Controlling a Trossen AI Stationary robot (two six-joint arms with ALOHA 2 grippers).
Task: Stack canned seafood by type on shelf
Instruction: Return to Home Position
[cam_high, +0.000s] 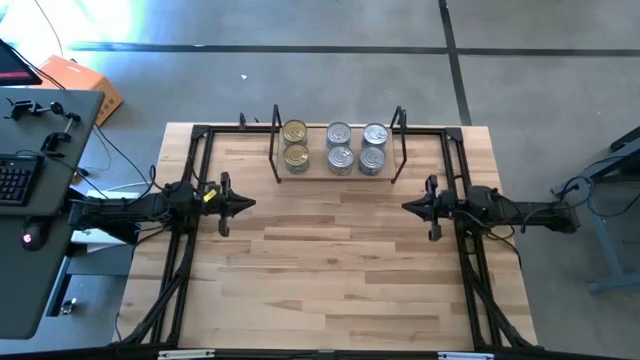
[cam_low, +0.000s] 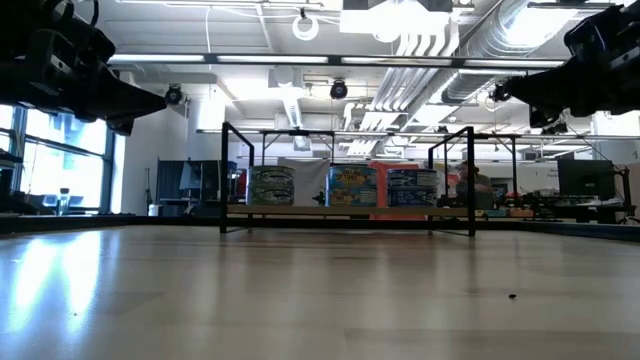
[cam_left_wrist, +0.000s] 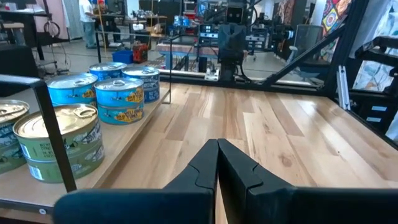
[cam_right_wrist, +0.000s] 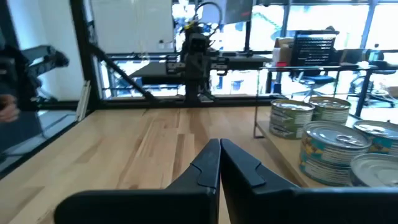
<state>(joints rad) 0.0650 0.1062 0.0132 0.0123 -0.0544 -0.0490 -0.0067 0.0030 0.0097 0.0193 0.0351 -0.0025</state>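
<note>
Cans (cam_high: 341, 158) stand on the shelf (cam_high: 316, 172) in 3 columns of 2 from above: gold lids at its left end, silver lids at its middle and right end. The left wrist view shows them stacked 2 high. The left tool (cam_high: 247, 203) hangs in front of the shelf's left end, fingers pressed together, holding nothing. The right tool (cam_high: 407, 206) hangs in front of the shelf's right end, likewise closed and empty, above the worktop (cam_high: 330, 270).

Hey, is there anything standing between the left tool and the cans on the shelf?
Only the black wire end frame of the shelf stands between the left tool and the nearest gold-lidded cans. Nothing else visible lies on the table between them.
</note>
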